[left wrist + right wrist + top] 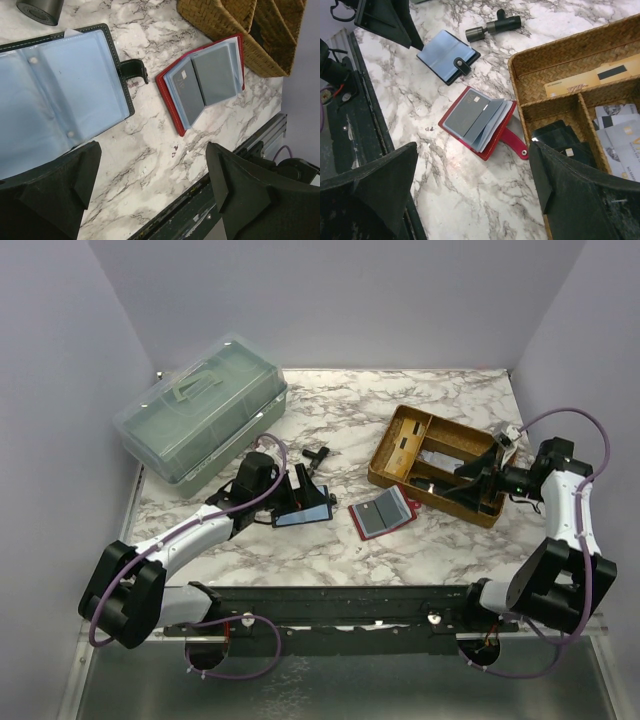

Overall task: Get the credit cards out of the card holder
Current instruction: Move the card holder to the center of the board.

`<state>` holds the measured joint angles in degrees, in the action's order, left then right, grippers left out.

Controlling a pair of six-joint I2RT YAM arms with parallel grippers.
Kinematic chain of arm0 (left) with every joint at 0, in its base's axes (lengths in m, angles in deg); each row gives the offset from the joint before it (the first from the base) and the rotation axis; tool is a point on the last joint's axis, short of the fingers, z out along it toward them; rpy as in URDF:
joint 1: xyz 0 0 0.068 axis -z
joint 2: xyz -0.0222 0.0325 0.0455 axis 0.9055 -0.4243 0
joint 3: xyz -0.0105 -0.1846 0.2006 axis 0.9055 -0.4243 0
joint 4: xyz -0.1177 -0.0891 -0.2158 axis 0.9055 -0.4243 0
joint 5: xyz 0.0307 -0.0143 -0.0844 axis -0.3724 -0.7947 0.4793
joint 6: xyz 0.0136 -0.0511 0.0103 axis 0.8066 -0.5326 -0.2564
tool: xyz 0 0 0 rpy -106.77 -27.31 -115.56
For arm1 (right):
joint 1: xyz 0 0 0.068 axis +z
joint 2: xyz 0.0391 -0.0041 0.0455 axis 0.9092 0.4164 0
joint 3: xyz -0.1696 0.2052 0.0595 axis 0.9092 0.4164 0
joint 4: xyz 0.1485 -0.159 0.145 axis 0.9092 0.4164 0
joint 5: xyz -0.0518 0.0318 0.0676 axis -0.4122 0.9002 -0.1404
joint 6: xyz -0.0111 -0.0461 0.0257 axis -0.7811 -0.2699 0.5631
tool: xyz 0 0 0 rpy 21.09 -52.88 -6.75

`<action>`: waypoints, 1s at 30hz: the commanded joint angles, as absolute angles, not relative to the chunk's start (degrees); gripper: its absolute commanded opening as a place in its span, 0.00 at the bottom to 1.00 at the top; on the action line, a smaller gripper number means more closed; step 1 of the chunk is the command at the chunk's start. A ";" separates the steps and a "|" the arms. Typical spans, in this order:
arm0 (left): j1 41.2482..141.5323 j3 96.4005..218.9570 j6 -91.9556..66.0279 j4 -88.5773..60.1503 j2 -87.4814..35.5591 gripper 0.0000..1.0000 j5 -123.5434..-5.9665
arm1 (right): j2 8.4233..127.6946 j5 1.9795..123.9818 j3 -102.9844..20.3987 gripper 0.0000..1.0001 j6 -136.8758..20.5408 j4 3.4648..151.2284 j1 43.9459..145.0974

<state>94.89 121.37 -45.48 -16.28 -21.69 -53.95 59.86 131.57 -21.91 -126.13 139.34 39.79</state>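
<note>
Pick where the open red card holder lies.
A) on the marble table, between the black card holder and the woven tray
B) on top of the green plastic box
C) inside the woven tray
A: the red card holder lies open on the marble table, with the black card holder on one side and the woven tray on the other.

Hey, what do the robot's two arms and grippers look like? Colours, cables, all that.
The left arm and right arm both have white shells with bulky black joints. A thin purple cable loops loosely along each. The left gripper and right gripper are black, with broad wedge-shaped fingers in a matte, grainy finish. No markings show.
</note>
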 commanded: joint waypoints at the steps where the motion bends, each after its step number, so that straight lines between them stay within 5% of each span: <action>1: 94.60 122.77 -42.33 -20.03 -21.02 0.92 -50.70 | 63.89 133.22 -26.01 1.00 -140.13 149.69 39.81; 7: 94.89 121.84 -44.87 -20.10 -20.73 0.89 -49.04 | 66.84 129.69 -27.03 1.00 -144.25 153.01 45.18; 18: 99.01 120.69 -55.37 -14.49 -18.72 0.86 -58.03 | 67.54 114.22 -25.34 1.00 -113.49 135.48 64.27; 30: 107.55 124.20 -62.92 -7.78 -27.09 0.81 -66.33 | 66.79 105.10 -21.69 0.98 -96.76 127.28 67.92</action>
